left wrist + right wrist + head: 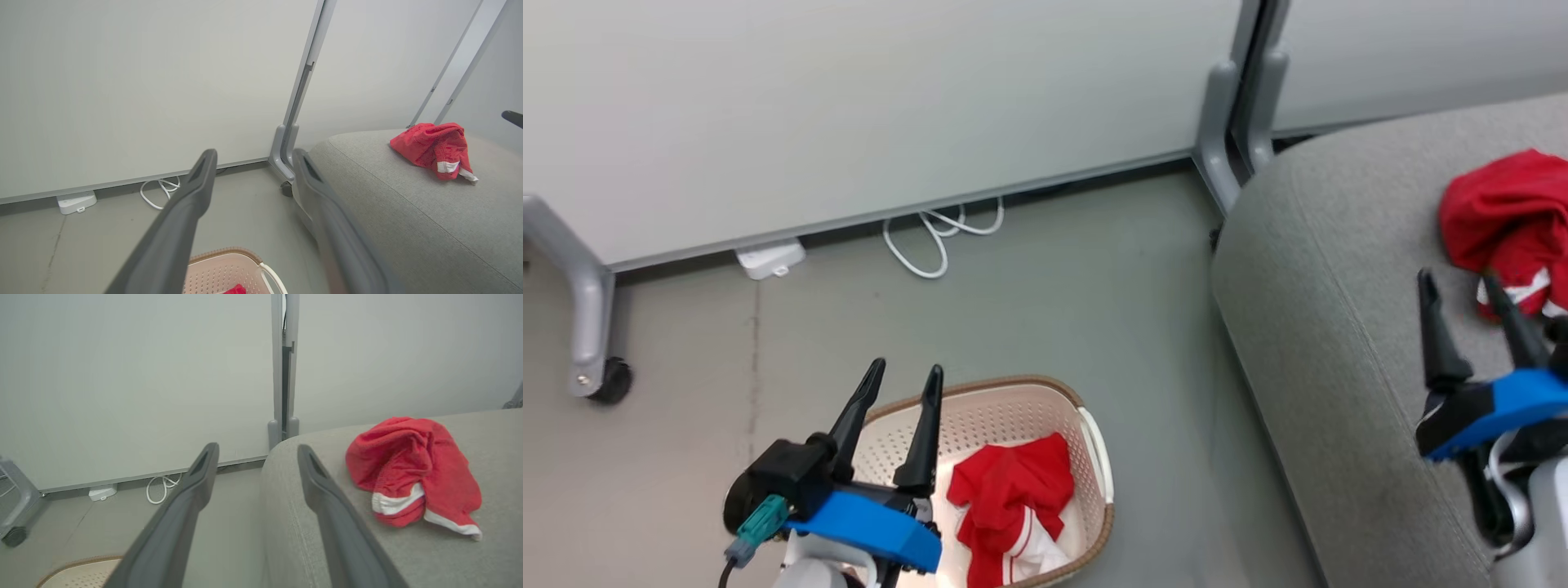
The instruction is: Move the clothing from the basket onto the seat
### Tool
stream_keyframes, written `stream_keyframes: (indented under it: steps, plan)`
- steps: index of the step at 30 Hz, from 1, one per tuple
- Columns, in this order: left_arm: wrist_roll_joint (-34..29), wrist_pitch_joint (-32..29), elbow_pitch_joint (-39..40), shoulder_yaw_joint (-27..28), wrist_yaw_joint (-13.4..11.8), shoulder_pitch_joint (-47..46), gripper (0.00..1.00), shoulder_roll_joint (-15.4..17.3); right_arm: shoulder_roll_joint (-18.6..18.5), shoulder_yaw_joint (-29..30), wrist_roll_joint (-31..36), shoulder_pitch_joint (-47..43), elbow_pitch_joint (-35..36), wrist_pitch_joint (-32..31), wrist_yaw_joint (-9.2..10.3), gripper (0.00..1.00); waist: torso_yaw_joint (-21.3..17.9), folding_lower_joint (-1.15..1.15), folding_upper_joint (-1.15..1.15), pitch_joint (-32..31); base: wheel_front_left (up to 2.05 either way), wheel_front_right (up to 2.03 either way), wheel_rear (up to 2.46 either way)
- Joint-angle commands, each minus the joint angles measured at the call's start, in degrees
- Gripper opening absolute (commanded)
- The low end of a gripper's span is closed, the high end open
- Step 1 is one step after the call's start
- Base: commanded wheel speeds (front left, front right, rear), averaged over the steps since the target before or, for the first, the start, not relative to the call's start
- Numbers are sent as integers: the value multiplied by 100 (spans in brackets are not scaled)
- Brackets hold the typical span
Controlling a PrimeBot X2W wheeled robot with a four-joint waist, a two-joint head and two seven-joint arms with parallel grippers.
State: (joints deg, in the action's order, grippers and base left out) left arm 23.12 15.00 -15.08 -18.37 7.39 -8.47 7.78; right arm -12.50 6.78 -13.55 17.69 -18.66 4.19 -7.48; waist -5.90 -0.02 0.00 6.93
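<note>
- Head view is showing us both hands spread open and empty: the left hand (907, 367) is hanging by the basket (1013, 382), the right hand (1458, 280) over the seat (1339, 286).
- One red garment (1503, 204) is lying on the seat; a red-and-white garment (1013, 490) is lying crumpled in the basket.
- We are judging it soft, light and floppy, so we are favouring a pinch on a raised fold.
- The picture's edge is cutting off its lower part.

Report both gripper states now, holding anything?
Left gripper: jaws open, holding nothing.
Right gripper: jaws open, holding nothing; bright red fabric garment lies free on the grey upholstered seat.
</note>
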Motion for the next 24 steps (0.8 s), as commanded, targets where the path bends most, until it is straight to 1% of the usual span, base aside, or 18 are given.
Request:
stream_keyframes:
  steps: [1,6,11,18,24]
  plan:
    - [-34,27,-17,59,12,72,100,-16,59,1,24,-156,71,-26,-3,100,235,2,0,-237,0,0,0]
    - [-84,27,-70,351,13,366,100,-78,448,3,209,-778,555,-167,-2,100,468,2,0,-428,0,0,0]
    - [-121,27,-144,649,13,595,100,-135,706,-63,333,-1217,818,-182,-3,100,655,2,0,-610,0,0,0]
    - [-172,27,-252,1028,13,805,100,-170,899,-186,430,-1673,995,-141,-3,100,846,2,0,-766,0,0,0]
    - [-238,27,-320,1201,13,919,100,-170,960,-256,330,-1853,954,-72,-3,100,869,2,0,-798,0,0,0]
